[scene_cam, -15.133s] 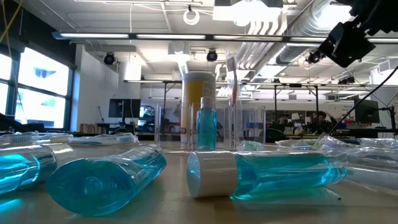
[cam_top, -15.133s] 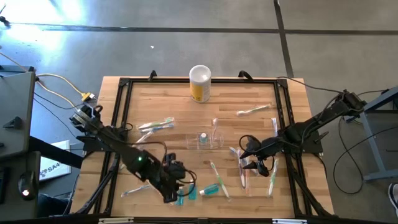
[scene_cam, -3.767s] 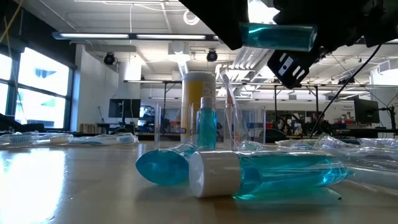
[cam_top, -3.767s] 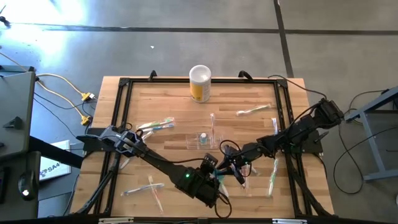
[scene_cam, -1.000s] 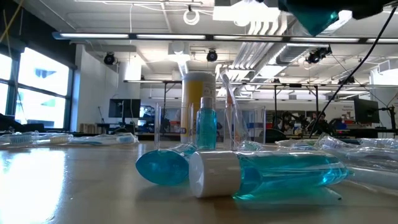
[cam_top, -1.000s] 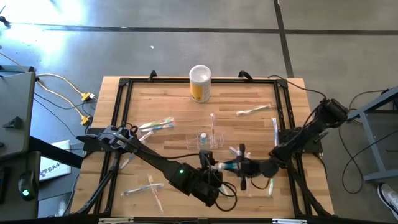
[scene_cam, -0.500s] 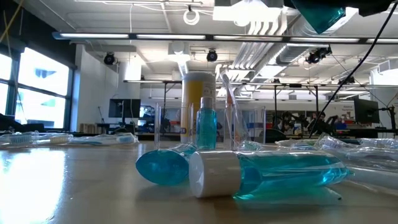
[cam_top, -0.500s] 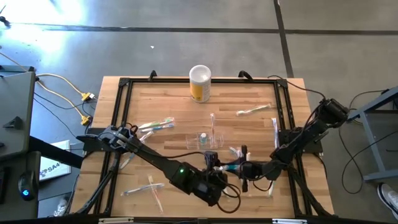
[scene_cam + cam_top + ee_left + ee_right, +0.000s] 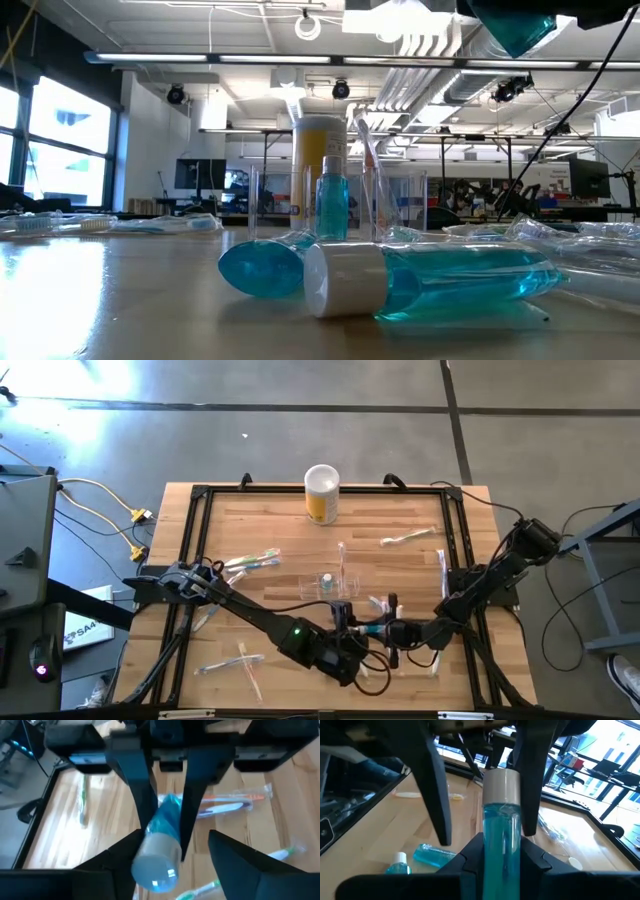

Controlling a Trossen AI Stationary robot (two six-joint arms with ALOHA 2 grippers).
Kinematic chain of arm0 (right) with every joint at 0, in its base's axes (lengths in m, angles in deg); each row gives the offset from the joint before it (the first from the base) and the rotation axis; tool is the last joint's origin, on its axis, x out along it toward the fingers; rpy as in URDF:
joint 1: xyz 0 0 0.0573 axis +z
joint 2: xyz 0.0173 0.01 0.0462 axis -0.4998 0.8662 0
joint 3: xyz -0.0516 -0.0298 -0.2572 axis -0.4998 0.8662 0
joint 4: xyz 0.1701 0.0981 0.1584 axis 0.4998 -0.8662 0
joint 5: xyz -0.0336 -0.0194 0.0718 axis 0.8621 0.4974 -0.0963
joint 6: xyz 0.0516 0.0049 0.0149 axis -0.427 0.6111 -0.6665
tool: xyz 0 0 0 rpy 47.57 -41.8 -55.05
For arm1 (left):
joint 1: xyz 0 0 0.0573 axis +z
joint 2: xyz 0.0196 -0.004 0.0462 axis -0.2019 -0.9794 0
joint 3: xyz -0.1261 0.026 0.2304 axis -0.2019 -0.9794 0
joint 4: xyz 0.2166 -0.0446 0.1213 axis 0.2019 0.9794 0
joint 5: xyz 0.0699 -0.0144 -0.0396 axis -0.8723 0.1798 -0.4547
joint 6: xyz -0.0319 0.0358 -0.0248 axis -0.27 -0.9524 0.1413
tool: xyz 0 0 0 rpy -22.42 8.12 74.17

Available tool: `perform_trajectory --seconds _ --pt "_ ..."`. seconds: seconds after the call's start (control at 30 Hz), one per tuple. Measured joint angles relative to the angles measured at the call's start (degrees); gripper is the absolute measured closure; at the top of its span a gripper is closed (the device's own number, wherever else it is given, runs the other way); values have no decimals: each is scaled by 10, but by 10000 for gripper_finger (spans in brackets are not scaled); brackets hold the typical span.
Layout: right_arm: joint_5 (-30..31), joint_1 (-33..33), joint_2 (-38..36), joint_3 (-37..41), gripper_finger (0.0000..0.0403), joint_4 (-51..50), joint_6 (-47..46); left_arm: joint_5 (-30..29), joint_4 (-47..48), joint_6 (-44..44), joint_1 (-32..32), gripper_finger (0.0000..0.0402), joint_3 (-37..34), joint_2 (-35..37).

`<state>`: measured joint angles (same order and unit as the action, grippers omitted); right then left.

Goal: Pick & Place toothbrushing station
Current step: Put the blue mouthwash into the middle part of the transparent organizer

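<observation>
Above the desk (image 9: pixel 260 530), the right claw (image 9: pixel 385 630) grips one teal tube (image 9: pixel 502 837) by its body, while the left claw (image 9: pixel 345 628) stands open, one finger (image 9: pixel 436 795) on each side of the tube's white cap. The clear holder (image 9: pixel 328 582) sits mid-desk with one small teal bottle (image 9: pixel 331 200) and one toothbrush (image 9: pixel 372 160) upright; two teal tubes (image 9: pixel 440 280) lie near the front edge, one yellow canister (image 9: pixel 322 494) at the back.
</observation>
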<state>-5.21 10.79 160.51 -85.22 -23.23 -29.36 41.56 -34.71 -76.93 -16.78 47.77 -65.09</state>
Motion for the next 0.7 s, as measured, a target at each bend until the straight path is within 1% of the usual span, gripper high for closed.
perform_trajectory --seconds 0.13,0.4,0.53,0.7 --pt "-3 0 0 0 341 -3 -1 -1 -3 -4 0 225 0 0" --pt "-6 0 0 0 341 -6 -2 0 -2 1 0 273 0 0" --pt "-14 0 0 0 341 -7 1 1 -2 1 0 309 0 0" --pt "-14 0 0 0 340 -9 3 2 -2 -2 0 313 0 0"
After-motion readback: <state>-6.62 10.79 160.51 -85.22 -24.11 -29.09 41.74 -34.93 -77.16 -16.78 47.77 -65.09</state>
